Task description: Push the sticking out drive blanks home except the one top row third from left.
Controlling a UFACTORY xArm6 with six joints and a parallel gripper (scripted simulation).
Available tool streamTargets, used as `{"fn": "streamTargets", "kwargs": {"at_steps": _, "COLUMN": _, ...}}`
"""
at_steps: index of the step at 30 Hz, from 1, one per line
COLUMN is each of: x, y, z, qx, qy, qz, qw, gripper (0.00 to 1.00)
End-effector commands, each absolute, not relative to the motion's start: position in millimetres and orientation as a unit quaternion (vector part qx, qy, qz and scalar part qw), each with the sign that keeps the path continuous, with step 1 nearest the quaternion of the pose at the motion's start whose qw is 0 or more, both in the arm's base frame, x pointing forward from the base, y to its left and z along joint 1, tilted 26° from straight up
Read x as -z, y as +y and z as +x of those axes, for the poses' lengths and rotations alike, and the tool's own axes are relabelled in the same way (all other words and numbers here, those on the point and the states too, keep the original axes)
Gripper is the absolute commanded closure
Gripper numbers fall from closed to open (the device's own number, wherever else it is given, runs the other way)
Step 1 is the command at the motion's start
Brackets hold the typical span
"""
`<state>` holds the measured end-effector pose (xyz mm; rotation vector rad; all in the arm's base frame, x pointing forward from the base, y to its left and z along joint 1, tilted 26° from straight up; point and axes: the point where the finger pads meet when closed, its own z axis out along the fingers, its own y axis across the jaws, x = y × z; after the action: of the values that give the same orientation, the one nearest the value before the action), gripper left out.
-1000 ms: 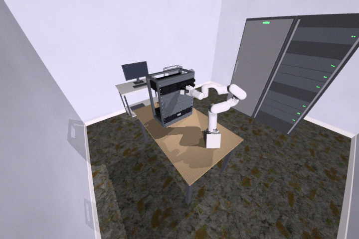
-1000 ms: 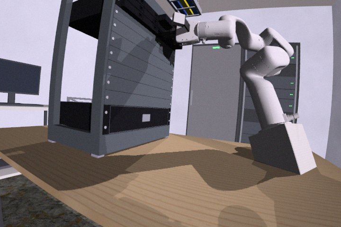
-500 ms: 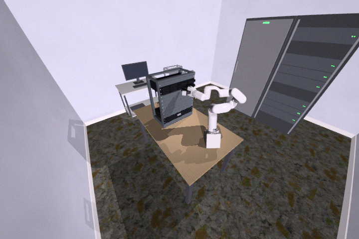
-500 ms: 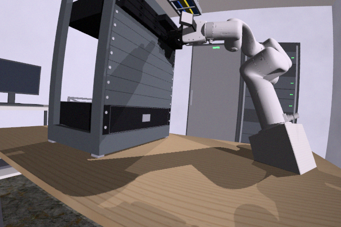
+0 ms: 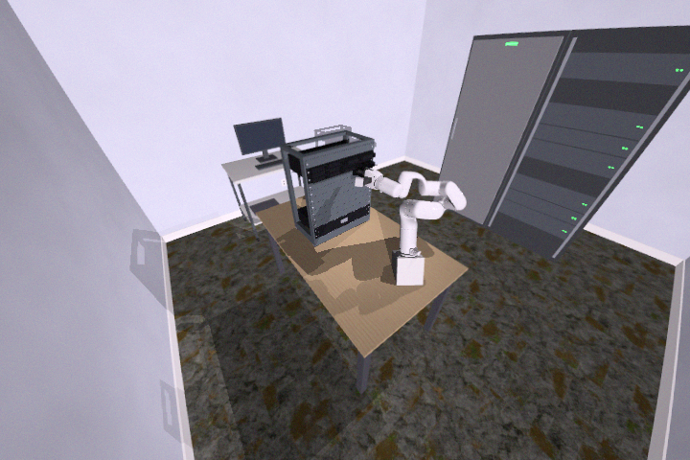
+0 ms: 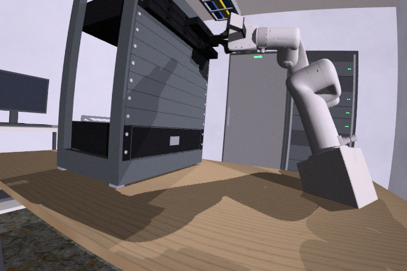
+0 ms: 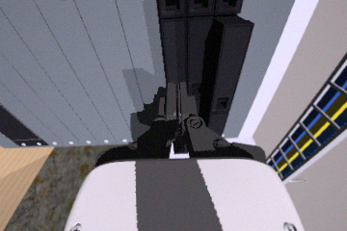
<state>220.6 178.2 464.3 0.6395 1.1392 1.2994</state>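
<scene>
The grey rack (image 5: 324, 217) (image 6: 165, 95) stands on the wooden table, with the black storage chassis (image 5: 330, 168) (image 6: 175, 18) near its top. My gripper (image 5: 358, 175) (image 6: 217, 39) (image 7: 177, 93) is shut and empty. It points level at the right end of the chassis front, its tips close to the blanks' faces. In the wrist view one black blank (image 7: 229, 67) stands out from its neighbours just right of my fingers; it also shows in the exterior view (image 6: 204, 52). I cannot tell whether my fingertips touch the blank ahead of them. The other blanks are mostly hidden.
The wooden table (image 5: 367, 309) (image 6: 210, 223) carries the rack and my white base block (image 5: 409, 269) (image 6: 338, 178). A desk with a monitor (image 5: 259, 135) stands behind the rack. A tall server cabinet (image 5: 574, 135) stands at the right wall.
</scene>
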Motion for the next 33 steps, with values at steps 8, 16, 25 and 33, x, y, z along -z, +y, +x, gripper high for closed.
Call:
{"fn": "streamTargets", "kwargs": {"at_steps": 8, "x": -457.3, "y": 169.8, "z": 193.4, "qx": -0.546, "qy": 0.484, "qz": 0.299, "qw": 0.615, "gripper": 1.00}}
{"fn": "streamTargets", "kwargs": {"at_steps": 16, "x": -457.2, "y": 169.7, "z": 193.2, "qx": -0.546, "qy": 0.484, "qz": 0.299, "qw": 0.615, "gripper": 1.00}}
{"fn": "streamTargets", "kwargs": {"at_steps": 25, "x": -457.2, "y": 169.7, "z": 193.2, "qx": -0.546, "qy": 0.484, "qz": 0.299, "qw": 0.615, "gripper": 1.00}}
{"fn": "streamTargets", "kwargs": {"at_steps": 33, "x": -457.4, "y": 169.7, "z": 193.2, "qx": -0.546, "qy": 0.484, "qz": 0.299, "qw": 0.615, "gripper": 1.00}}
